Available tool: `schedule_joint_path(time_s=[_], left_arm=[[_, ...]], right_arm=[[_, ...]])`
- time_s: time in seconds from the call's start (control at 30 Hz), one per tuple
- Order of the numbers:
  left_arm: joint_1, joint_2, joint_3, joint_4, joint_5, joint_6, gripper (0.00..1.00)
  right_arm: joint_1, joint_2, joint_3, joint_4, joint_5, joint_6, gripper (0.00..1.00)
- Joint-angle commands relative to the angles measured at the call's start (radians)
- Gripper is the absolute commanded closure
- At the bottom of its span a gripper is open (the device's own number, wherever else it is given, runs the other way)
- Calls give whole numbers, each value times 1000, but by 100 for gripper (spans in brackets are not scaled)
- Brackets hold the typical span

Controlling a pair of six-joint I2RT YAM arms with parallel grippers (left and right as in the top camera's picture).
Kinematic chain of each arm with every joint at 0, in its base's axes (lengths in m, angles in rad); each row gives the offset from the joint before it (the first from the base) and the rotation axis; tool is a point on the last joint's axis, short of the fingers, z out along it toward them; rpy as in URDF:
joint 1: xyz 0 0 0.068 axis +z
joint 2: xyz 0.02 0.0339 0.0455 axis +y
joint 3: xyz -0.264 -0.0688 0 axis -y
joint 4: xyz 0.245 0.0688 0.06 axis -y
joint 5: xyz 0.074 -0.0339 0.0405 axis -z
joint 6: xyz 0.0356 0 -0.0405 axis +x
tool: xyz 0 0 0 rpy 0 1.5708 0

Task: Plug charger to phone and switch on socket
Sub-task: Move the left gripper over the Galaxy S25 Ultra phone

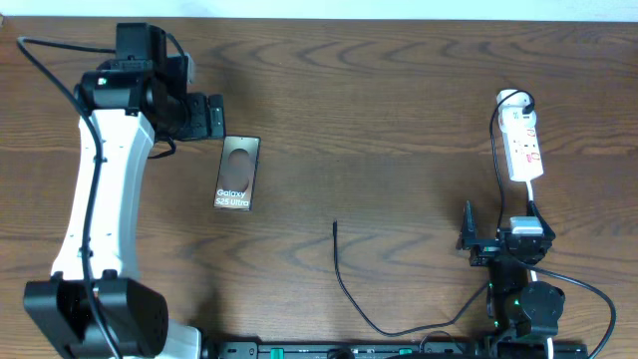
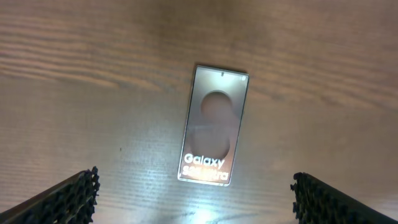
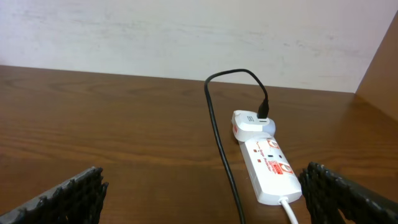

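Left gripper hung above phone, jaws wide, holding nothing. Phone lay flat, lettering up. Charger plug tip lay right of phone, apart from it. Socket sat far right of phone. Right gripper was also far right of phone, spread wide, empty. Likely step: securing phone. Advice: clamp long edges squarely, keep short ends free for plug, avoid sliding.

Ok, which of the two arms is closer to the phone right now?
The left arm, its open jaws just off the phone's unlettered end; the right arm is across the table by the white socket.
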Motion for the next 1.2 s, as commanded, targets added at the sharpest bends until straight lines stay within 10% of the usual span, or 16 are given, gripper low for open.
schedule_joint_path(time_s=[0.0, 1.17], left_arm=[[-8, 67, 17, -24, -11, 40, 2], [-92, 237, -84, 77, -62, 44, 2]], right_arm=[[4, -7, -2, -5, 2, -10, 1], [4, -7, -2, -5, 2, -10, 1]])
